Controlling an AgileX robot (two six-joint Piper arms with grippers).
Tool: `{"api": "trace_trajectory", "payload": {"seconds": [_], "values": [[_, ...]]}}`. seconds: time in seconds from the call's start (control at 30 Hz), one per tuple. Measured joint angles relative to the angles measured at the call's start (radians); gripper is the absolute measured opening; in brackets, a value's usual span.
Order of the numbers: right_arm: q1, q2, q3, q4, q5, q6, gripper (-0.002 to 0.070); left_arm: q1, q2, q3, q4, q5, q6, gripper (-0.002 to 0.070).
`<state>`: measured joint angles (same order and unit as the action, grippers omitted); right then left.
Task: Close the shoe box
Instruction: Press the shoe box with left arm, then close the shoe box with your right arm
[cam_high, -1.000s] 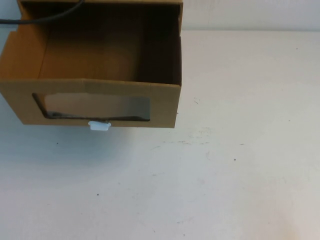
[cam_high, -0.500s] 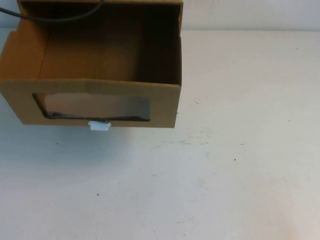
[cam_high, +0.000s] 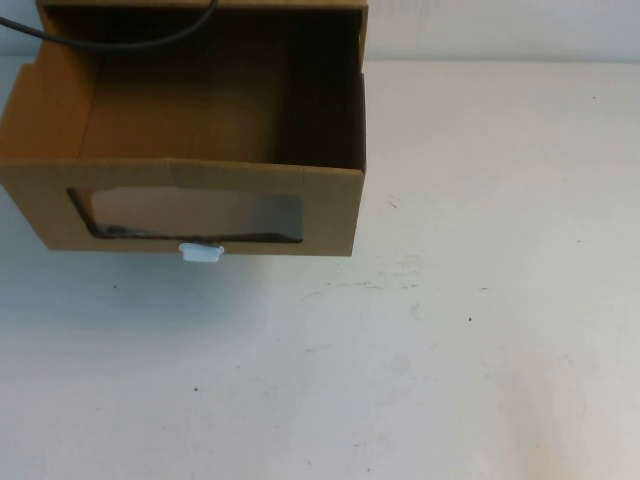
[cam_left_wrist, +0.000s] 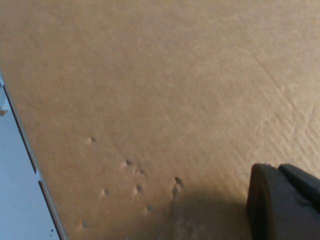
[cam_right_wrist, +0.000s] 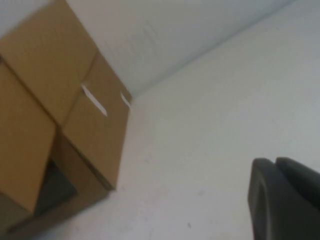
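The brown cardboard shoe box (cam_high: 200, 150) sits open at far left, unlabelled. Left gripper (cam_left_wrist: 285, 200) beside its cardboard; right gripper (cam_right_wrist: 285, 200) over the white table (cam_high: 450, 330); grip state unclear.

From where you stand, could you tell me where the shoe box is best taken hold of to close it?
Probably the shoe box front panel near the white tab, approached from the robot's side: the box stands open. The left gripper is close against cardboard; the right gripper is over bare table.
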<state>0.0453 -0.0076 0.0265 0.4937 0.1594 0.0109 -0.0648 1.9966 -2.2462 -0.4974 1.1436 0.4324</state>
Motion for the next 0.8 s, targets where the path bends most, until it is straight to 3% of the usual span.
{"api": "trace_trajectory", "payload": {"seconds": [0.13,0.2,0.33,0.53,0.8], "values": [[0.0,0.0,0.0,0.137,-0.112,0.0,-0.0011,0.0,0.0,0.0,0.0,-0.002,0.0,-0.0005],[0.0,0.0,-0.011,0.186,-0.072,0.0,-0.0011,-0.002,0.0,0.0,0.0,-0.002,0.0,-0.0005],[0.0,0.058,-0.156,0.177,0.195,0.0,-0.0011,-0.002,0.0,0.0,0.0,-0.002,0.0,-0.0005],[0.0,0.392,-0.497,0.035,0.661,-0.072,-0.0011,-0.002,0.0,0.0,0.0,-0.002,0.0,-0.0005],[0.004,0.805,-0.852,0.079,0.882,-0.281,-0.0011,-0.002,0.0,0.0,0.0,-0.002,0.0,-0.0005]]}}
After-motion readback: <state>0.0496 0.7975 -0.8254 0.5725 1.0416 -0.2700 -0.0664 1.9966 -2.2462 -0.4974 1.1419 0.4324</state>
